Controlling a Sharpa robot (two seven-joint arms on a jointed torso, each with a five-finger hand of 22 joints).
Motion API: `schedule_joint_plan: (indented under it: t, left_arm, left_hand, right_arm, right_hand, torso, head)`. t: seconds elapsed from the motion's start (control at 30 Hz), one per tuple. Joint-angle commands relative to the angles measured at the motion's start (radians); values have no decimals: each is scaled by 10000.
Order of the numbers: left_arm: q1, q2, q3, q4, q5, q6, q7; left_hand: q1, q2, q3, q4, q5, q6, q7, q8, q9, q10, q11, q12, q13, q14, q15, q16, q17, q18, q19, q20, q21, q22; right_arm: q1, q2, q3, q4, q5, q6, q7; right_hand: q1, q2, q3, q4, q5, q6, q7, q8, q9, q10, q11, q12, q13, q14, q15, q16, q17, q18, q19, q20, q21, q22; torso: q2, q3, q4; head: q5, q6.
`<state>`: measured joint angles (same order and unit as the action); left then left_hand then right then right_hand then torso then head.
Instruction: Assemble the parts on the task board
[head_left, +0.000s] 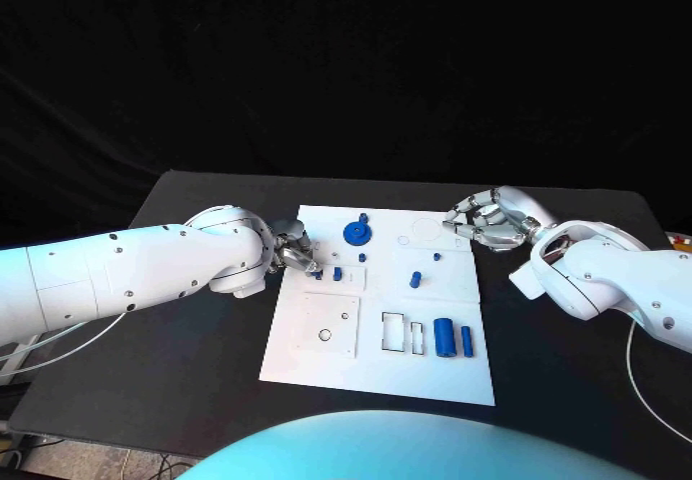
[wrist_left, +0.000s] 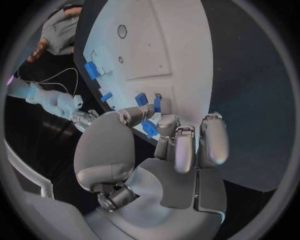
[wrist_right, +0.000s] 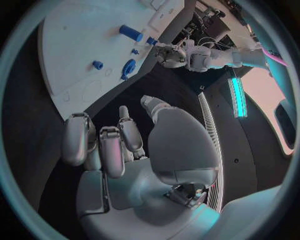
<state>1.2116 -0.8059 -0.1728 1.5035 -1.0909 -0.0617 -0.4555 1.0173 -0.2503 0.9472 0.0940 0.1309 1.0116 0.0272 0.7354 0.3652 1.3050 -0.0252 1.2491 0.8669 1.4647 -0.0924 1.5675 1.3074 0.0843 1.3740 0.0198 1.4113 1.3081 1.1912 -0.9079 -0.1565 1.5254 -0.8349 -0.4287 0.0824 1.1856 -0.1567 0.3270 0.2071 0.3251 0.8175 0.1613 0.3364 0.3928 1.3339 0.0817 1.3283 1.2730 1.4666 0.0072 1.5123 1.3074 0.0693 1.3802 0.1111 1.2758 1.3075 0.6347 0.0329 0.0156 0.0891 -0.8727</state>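
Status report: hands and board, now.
Left hand fingers on a small blue part at task board edge. Right hand curled, holding nothing, beside board. Nothing in the way.

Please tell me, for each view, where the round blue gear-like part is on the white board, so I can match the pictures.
Head view: the round blue part lies near the task board's far edge, between the two hands.
Left wrist view: I cannot pick it out with certainty.
Right wrist view: the part lies near the board's edge, toward the left hand.
Shared landmark: the blue cylinder.
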Motion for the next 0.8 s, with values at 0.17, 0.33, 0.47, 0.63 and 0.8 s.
schedule_joint_plan:
  t: [0.17,0.33,0.47,0.63,0.8]
  left_arm:
    - [-12,2,-4,24,69,492,160]
    - [-12,12,-4,10,13,601,156]
    - [-12,40,-4,-4,-52,640,153]
    - [-12,60,-4,-32,-163,623,133]
    - [-12,76,-5,-59,-226,614,110]
  left_hand:
    - [385,247,1075,-1127,66,195,-83,76,27,325,-275,47,6,1061,-59,33,2634,-172,98,-2,69,80]
    - [389,239,1077,-1130,76,200,-84,80,29,322,-276,44,-6,1061,-59,33,2634,-172,96,-2,68,78]
    - [389,239,1077,-1130,76,200,-84,80,29,322,-276,44,-6,1061,-59,33,2634,-172,96,-2,68,78]
    - [392,235,1081,-1125,87,203,-84,82,30,313,-276,32,-38,1061,-60,33,2634,-169,89,-3,64,70]
    - [392,235,1081,-1125,87,203,-84,82,30,313,-276,32,-38,1061,-60,33,2634,-169,89,-3,64,70]
  right_arm:
    - [-10,9,0,2,10,83,78]
    - [-10,6,0,5,11,82,80]
    - [-11,9,0,4,12,83,81]
    - [-11,10,0,6,12,81,83]
    - [-11,8,0,7,11,79,83]
  right_hand:
    - [-57,-11,6,79,38,-77,-9,42,-13,3,-51,35,-2,647,-43,-46,897,99,-7,-28,-23,193]
    - [-57,-11,6,79,38,-77,-9,42,-13,3,-51,35,-2,647,-43,-46,897,99,-7,-28,-23,193]
    - [-57,-11,6,79,38,-77,-9,42,-13,3,-51,35,-2,647,-43,-46,897,99,-7,-28,-23,193]
    - [-74,-10,-7,107,40,-80,-11,49,-16,3,-51,36,-2,648,-43,-44,904,99,-5,-28,-24,196]
    - [-74,-10,-7,107,40,-80,-11,49,-16,3,-51,36,-2,648,-43,-44,904,99,-5,-28,-24,196]
  torso:
    - [-2,4,-1]
    - [3,-3,1]
    - [4,-5,-6]
    - [11,-5,-3]
    - [12,-1,1]
  head:
    - [35,1]
    - [40,1]
    - [53,1]
    - [49,1]
    - [50,1]
